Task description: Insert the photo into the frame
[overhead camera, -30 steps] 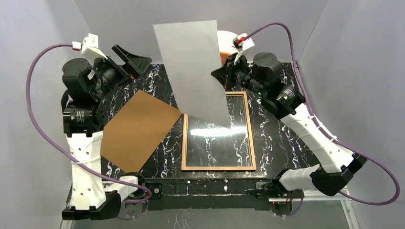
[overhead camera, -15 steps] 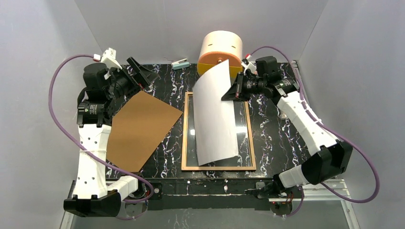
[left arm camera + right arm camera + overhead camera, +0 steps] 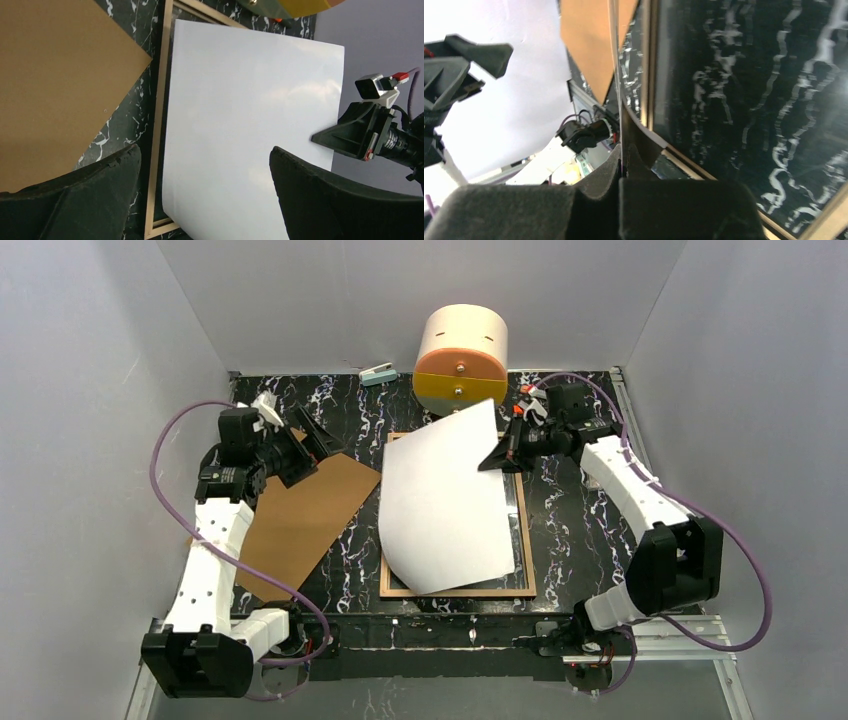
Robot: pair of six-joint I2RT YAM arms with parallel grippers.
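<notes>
White-backed photo [image 3: 445, 505] pinched edgewise between right fingers [image 3: 500, 456], draped over frame [image 3: 455, 592].

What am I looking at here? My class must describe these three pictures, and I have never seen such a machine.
Two robot arms are bolted to a black marbled table. One picture looks down from above; the other two come from a camera on each wrist. On the table are a glazed wooden frame, a brown board and, at the back, a rounded cream chest of drawers. The right gripper is pinched shut on the edge of the photo, a white-backed sheet that curves down onto the frame. The left gripper stands wide open near the board, holding nothing.
</notes>
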